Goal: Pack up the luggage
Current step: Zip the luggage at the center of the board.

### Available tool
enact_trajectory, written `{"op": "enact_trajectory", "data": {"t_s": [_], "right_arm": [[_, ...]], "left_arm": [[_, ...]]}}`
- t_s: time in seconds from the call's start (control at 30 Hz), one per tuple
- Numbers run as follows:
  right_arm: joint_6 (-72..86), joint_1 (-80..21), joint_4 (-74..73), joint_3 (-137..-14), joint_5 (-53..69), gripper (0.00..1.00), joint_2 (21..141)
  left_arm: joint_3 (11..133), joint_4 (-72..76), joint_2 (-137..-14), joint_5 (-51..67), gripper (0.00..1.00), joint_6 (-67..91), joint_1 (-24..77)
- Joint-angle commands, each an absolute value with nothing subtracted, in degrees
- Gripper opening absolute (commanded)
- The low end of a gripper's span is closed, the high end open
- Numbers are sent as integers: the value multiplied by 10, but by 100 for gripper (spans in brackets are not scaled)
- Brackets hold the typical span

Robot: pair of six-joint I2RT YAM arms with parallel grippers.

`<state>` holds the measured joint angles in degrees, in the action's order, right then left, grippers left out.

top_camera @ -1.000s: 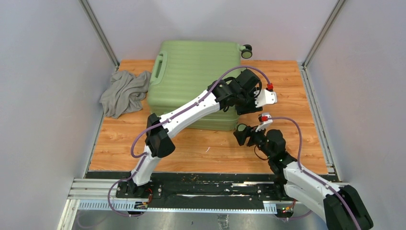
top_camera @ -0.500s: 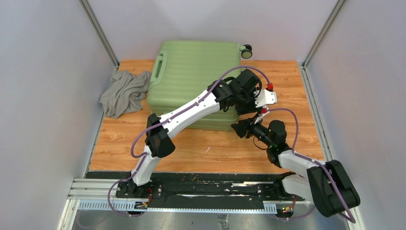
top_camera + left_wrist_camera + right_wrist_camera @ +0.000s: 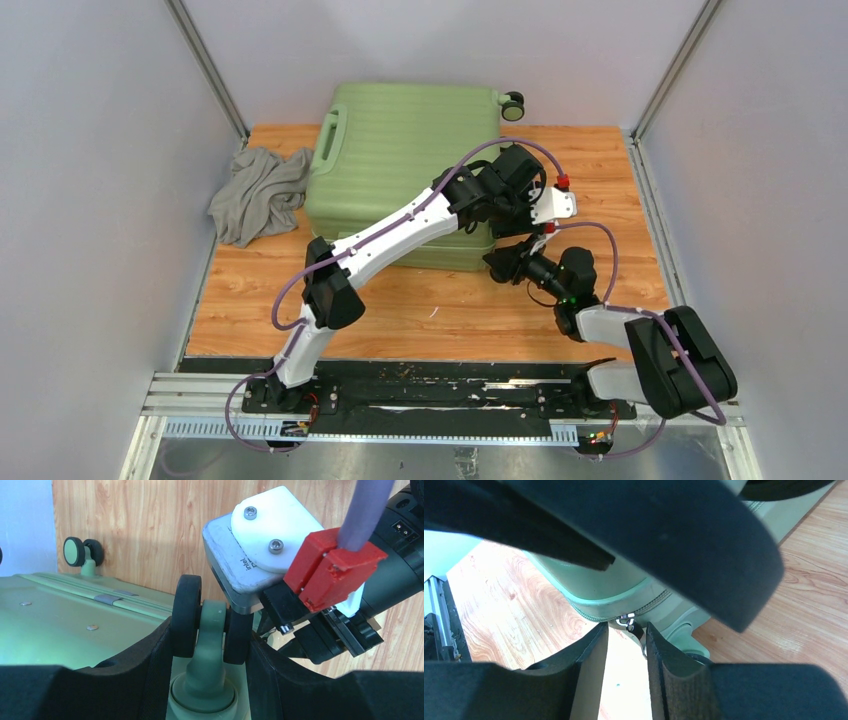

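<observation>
Luggage (image 3: 400, 140): closed, ribbed lt-green shell

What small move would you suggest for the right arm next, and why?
I would probably close the right gripper fully: its jaws straddle the zipper pull at the suitcase corner, not yet clamping it, while the left gripper holds a wheel.

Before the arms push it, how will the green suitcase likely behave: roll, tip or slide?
The suitcase lies flat on its broad side with its far wheel sticking out sideways, so it would probably slide, not roll or tip. Its ribbed shell looks stiff. Being bulky, it may resist the left gripper, which clamps only the near wheel.
</observation>
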<state>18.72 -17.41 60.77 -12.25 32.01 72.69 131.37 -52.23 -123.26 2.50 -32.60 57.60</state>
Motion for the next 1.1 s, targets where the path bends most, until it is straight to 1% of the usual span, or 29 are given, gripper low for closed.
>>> {"op": "enact_trajectory", "data": {"t_s": [0.0, 0.13, 0.23, 0.47, 0.63, 0.77, 0.87, 1.0, 1.07], "right_arm": [[203, -161, 669, -127, 337, 40, 762], [210, -153, 679, -128, 339, 50, 781], [212, -152, 686, -127, 340, 50, 795], [225, -148, 723, -130, 340, 38, 821], [228, -146, 722, -138, 346, 36, 820], [230, -144, 719, -140, 350, 33, 806], [226, -140, 701, -139, 350, 27, 786], [224, -140, 681, -145, 358, 15, 758], [218, -140, 660, -152, 363, 12, 745]], "left_arm": [[1359, -406, -1144, 13, 0, -333, 581], [1361, -420, -1139, 14, 0, -337, 581], [1361, -426, -1136, 11, 0, -347, 580], [1360, -435, -1128, 1, 0, -352, 582], [1365, -436, -1126, 1, 0, -362, 583], [1378, -437, -1126, -27, 0, -388, 586], [1388, -436, -1124, -37, 0, -406, 586], [1392, -436, -1125, -47, 0, -414, 587], [1388, -436, -1124, -46, 0, -412, 588]]}}
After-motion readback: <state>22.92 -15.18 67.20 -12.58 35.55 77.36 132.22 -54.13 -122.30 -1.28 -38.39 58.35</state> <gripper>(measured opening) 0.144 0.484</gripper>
